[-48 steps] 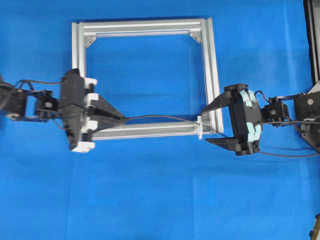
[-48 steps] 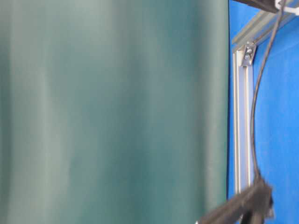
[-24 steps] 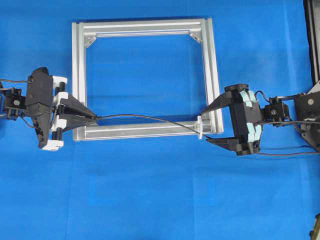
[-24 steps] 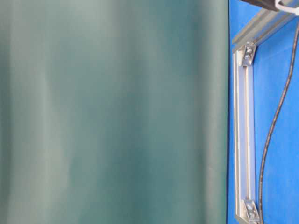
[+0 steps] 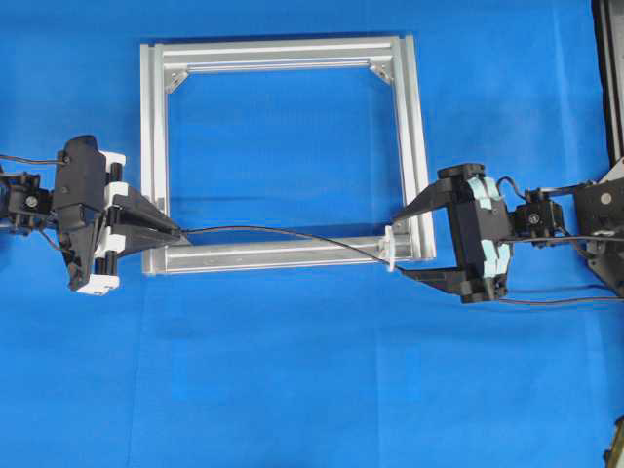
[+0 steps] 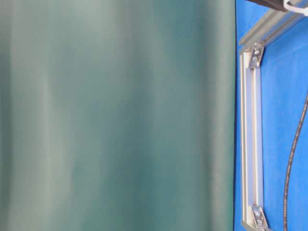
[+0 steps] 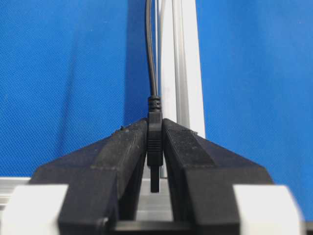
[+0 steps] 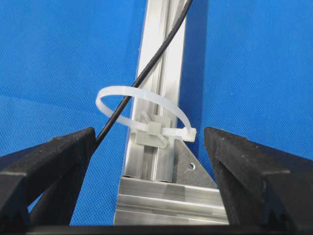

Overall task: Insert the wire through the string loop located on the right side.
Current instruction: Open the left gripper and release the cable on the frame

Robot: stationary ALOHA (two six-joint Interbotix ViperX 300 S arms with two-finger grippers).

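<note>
The wire (image 5: 283, 234) runs along the lower bar of the aluminium frame (image 5: 409, 136), from the frame's lower left corner to its lower right corner. In the right wrist view the wire (image 8: 146, 73) passes through the white string loop (image 8: 142, 110), which stands up from the bar beside a corner bracket (image 8: 193, 169), and then disappears beside the inner edge of one finger of the right gripper (image 8: 149, 147).

At the other end, the wire's plug (image 7: 154, 142) sits upright in the narrow gap between the two fingers (image 7: 122, 152) of the left gripper (image 7: 154, 128). Those fingers stand close on each side of the plug and appear to be clamped on it, though contact cannot be confirmed. From above, this left gripper (image 5: 180, 234) sits just outside the frame's lower left corner.

The right gripper (image 5: 398, 244) is spread wide and holds nothing, its fingers (image 5: 419, 203) straddling the frame's lower right corner and the loop (image 5: 389, 249). The frame lies on a blue cloth (image 5: 312, 390).
</note>
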